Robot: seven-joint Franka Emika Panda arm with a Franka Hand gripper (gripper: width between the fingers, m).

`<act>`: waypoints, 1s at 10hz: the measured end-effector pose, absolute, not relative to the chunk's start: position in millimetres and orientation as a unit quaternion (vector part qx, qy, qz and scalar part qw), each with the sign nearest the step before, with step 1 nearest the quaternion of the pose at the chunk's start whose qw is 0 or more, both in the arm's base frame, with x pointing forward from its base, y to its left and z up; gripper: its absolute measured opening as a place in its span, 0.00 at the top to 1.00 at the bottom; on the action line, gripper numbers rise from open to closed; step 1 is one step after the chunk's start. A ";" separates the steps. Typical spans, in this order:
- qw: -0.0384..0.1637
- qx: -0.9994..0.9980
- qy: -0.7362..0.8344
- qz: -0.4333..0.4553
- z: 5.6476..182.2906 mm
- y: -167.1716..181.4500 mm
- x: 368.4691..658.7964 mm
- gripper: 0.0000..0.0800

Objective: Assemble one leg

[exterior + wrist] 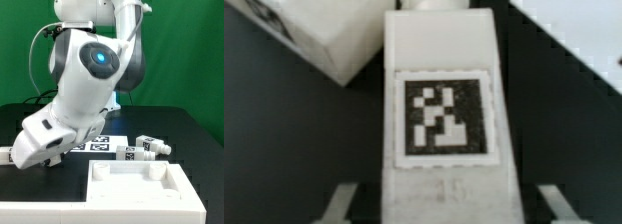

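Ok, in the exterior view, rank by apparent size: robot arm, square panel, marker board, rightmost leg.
1. Robot arm
2. square panel
3. marker board and rightmost leg: unranked, since the arm hides much of the board.

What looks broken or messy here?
Nothing stands out. Loose legs lie on their sides on the table beyond the panel, just parts waiting. Another leg lies straight at the tool, and its tag looks whole.
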State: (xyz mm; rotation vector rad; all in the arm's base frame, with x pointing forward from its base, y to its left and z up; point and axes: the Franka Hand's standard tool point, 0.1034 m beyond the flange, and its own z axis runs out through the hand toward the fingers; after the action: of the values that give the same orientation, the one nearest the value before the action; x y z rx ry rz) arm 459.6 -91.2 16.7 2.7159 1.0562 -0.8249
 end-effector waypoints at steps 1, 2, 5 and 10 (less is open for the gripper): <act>0.050 0.905 0.344 -0.245 32.4 -83.1 471.1 0.64; 0.046 0.913 0.342 -0.220 54.3 -76.6 482.3 0.64; 0.035 0.931 0.326 -0.158 110.7 -58.5 511.1 0.64; 0.009 0.957 0.289 -0.027 121.1 -43.5 516.9 0.64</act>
State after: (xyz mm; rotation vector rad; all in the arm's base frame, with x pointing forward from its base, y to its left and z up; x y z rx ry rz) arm 516.9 -43.5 121.1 2.9879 0.9041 -0.0851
